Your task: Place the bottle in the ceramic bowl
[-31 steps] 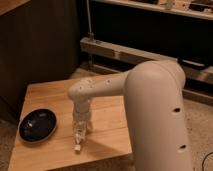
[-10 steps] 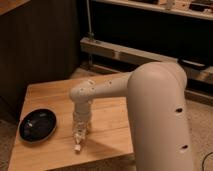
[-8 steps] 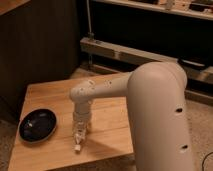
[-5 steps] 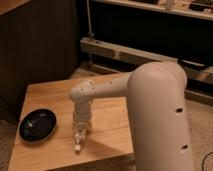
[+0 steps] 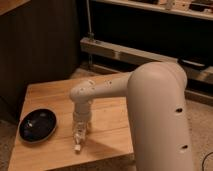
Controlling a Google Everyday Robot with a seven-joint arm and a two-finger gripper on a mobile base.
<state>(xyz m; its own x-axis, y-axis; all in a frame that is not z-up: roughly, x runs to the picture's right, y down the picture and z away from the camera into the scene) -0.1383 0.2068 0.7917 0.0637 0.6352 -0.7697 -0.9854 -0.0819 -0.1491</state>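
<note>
The bottle (image 5: 78,141) is a small clear one that lies on the wooden table (image 5: 112,117) near its front edge, with its white cap toward me. My gripper (image 5: 80,128) points straight down over the bottle's far end and stands open, low over the table. Whether it touches the bottle I cannot tell. The ceramic bowl (image 5: 38,124) is a shallow glossy black dish on the table's left side. It sits a short way left of the gripper and has nothing in it.
My thick white arm (image 5: 155,115) reaches in from the right and covers the table's right part. A dark wall panel (image 5: 45,45) stands behind the table. Metal shelving (image 5: 145,50) runs along the back, above a speckled floor (image 5: 200,125).
</note>
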